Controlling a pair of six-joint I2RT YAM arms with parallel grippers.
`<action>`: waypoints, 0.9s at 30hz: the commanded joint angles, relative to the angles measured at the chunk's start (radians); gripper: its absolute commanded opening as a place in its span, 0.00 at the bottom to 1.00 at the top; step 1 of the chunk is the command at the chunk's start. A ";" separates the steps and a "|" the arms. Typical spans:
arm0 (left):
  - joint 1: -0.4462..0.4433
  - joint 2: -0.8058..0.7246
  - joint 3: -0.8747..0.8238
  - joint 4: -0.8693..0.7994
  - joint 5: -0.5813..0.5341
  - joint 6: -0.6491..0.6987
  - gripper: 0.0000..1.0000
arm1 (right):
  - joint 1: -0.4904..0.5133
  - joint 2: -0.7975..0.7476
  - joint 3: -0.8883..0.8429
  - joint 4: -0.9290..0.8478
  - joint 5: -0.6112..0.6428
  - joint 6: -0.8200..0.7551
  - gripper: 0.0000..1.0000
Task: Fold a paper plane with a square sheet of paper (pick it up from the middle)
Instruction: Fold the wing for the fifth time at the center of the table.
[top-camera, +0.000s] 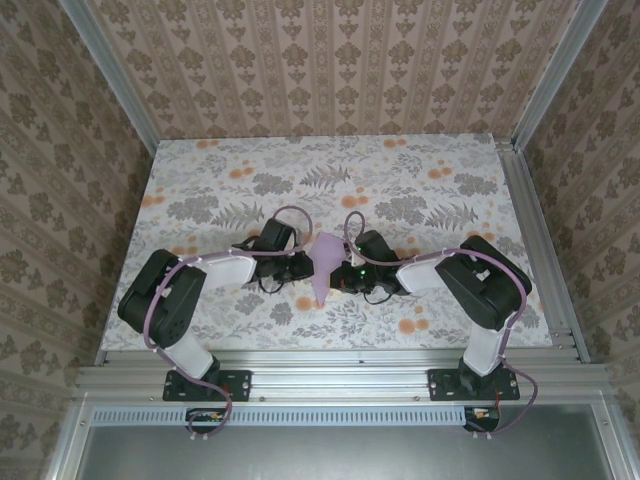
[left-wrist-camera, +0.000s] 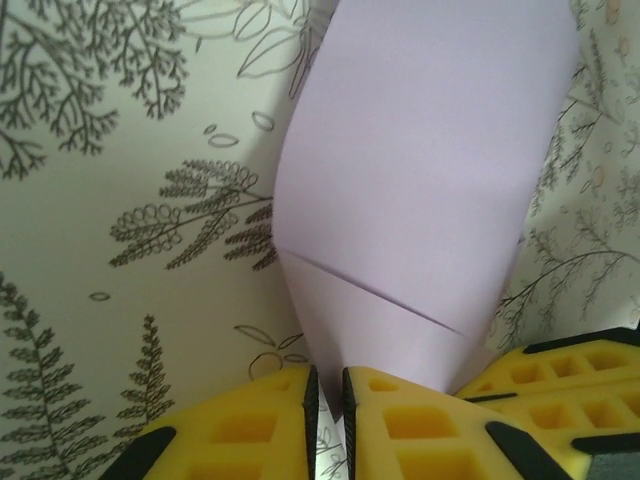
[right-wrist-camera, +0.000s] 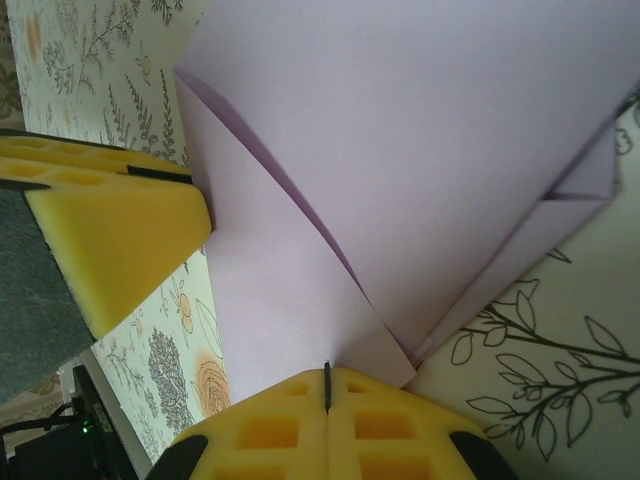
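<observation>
Top external view: the paper plane (top-camera: 323, 266) sits midway between both arms, long axis near-to-far, left jaws closing and right jaws clamped on it.

Walls: beige damask wallpaper (top-camera: 330, 60) in vertical stripes, closing in three sides.
Table: a pale tablecloth (top-camera: 440, 180) printed with grey ferns and orange flowers.
Frame: aluminium rails (top-camera: 340, 380) along the near edge, slanting posts (top-camera: 108, 70) at the corners.
Light: soft and even.
</observation>
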 joint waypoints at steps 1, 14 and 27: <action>-0.008 0.007 0.031 -0.009 0.006 0.019 0.14 | -0.007 0.039 0.002 -0.028 0.014 0.005 0.00; -0.014 0.006 0.074 -0.120 -0.016 0.094 0.05 | -0.008 -0.015 0.011 -0.044 0.026 0.002 0.00; -0.049 0.024 0.132 -0.213 -0.079 0.150 0.04 | -0.004 -0.069 0.019 -0.093 0.074 -0.016 0.05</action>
